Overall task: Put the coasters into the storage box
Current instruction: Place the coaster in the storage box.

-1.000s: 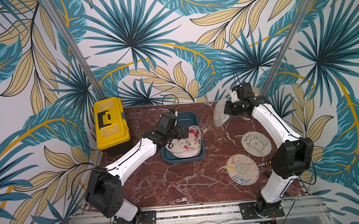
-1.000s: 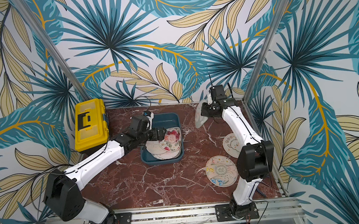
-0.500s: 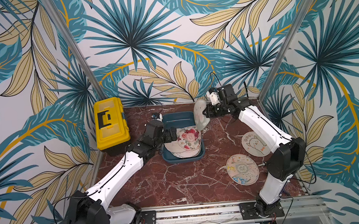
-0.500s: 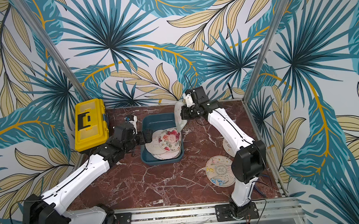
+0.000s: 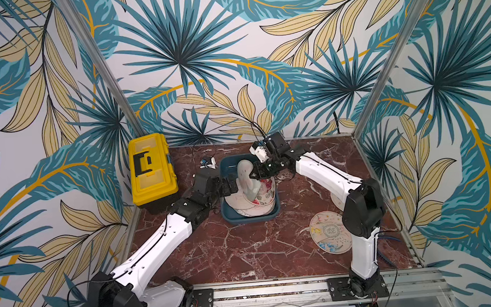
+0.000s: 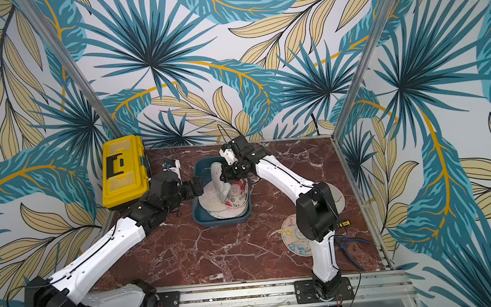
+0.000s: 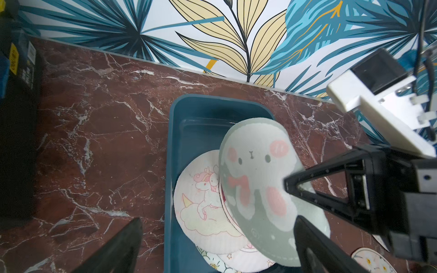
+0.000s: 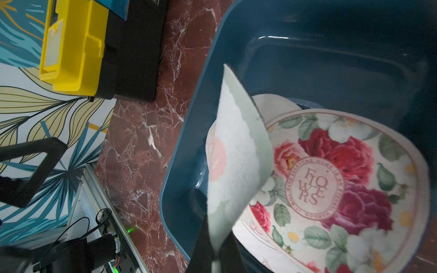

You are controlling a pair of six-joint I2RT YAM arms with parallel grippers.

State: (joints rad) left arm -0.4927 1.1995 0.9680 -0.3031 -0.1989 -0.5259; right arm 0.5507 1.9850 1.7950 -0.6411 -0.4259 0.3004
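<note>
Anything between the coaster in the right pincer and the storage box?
Nothing blocks it: the bunny coaster hangs on edge over the storage box, above the floral coaster inside. The open left pincer sits close alongside.

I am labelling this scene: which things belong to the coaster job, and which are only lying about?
Job: storage box; floral coaster inside it; green coaster in the right gripper; loose coaster on the table.
Lying about: yellow toolbox; blue-handled pliers.

Your teal storage box [image 5: 251, 219] holds piled coasters [image 5: 257, 205], pale green coaster [image 5: 245, 175] upright over it, loose coaster [image 5: 325, 232] at four o'clock.
</note>
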